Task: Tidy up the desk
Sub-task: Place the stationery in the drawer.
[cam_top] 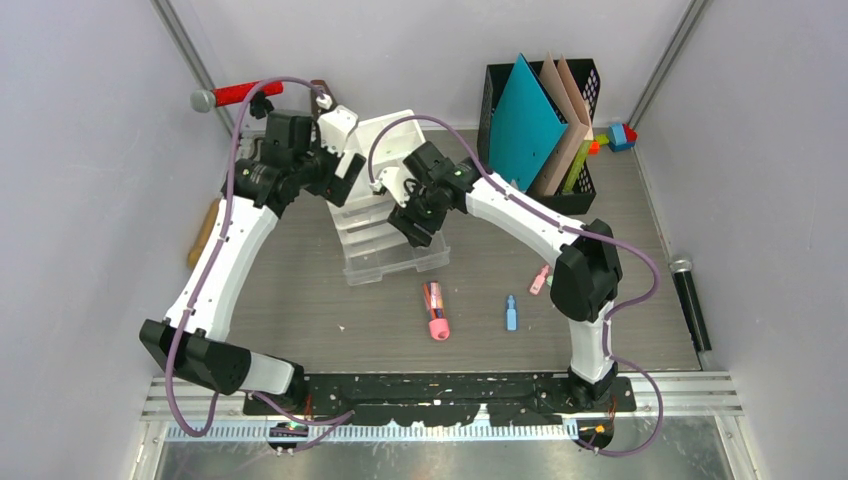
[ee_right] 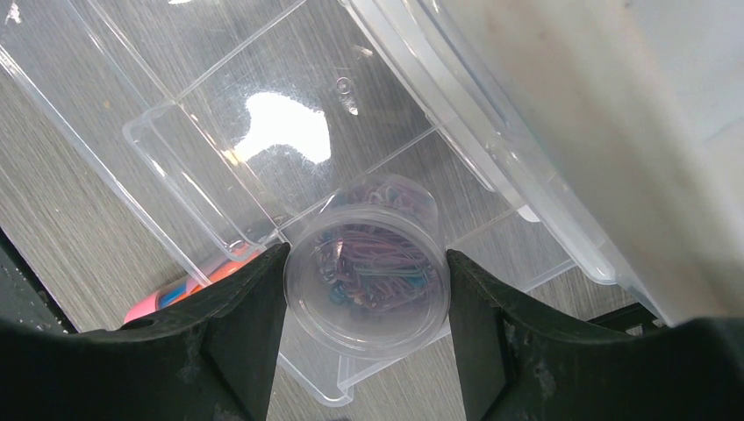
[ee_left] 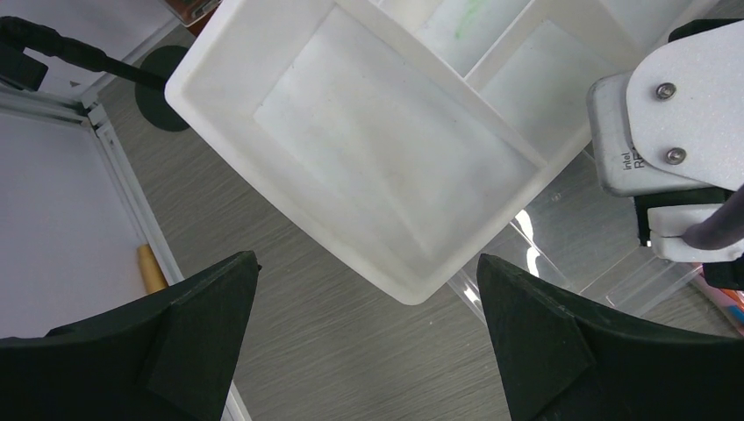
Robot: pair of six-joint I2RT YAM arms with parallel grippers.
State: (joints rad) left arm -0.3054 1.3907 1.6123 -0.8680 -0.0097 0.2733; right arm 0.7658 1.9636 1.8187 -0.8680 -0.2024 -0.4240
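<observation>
Right end effector [ee_right: 367, 254] gripped a round tub of paper clips [ee_right: 368, 294], axis upright. The clear drawer [ee_right: 263, 132] sat directly below it on the table [ee_right: 53, 202]. Left end effector [ee_left: 367, 263] was wide and empty over the white tray [ee_left: 386, 158]. Right arm was nearer the drop.

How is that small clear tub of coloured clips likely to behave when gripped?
The clear tub looks smooth and glossy, so it may slip from the right gripper. Being round, it would probably roll if laid on its side. The loose clips inside likely shift about, though it seems light.
</observation>
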